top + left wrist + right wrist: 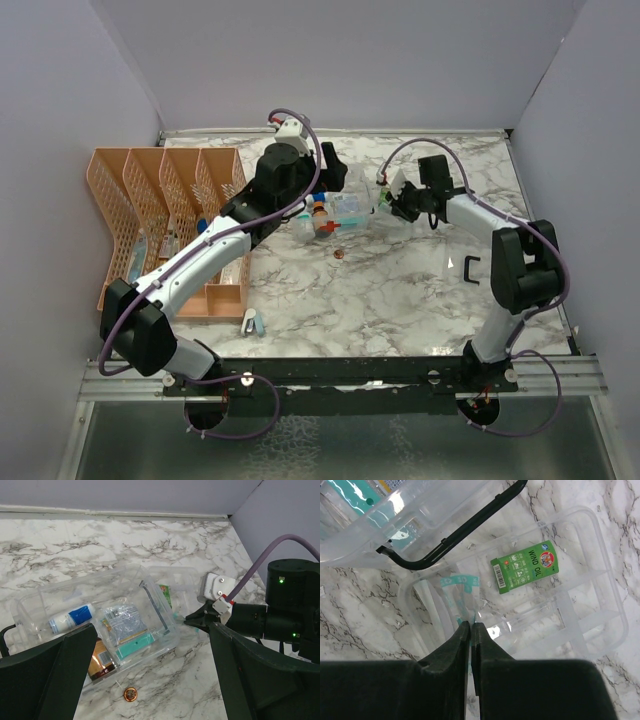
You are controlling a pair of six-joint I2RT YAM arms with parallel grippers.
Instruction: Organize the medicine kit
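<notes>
Right claw: my fingers are pressed together, pinching the lower edge of a thin clear plastic sachet with teal print. That sachet lies across the near corner of a clear plastic tray with moulded dividers, which also holds a flat green "WIND OIL" packet.

The medicine kit, a clear rectangular plastic box with a slim black handle, sits on the white marble-patterned table just beside the tray. Contents:
- a white bottle with a blue label
- a crinkled clear pouch over a teal card
- a brown bottle with an orange label at its near edge

Left claw: my fingers are spread wide above the kit, holding nothing.
</notes>
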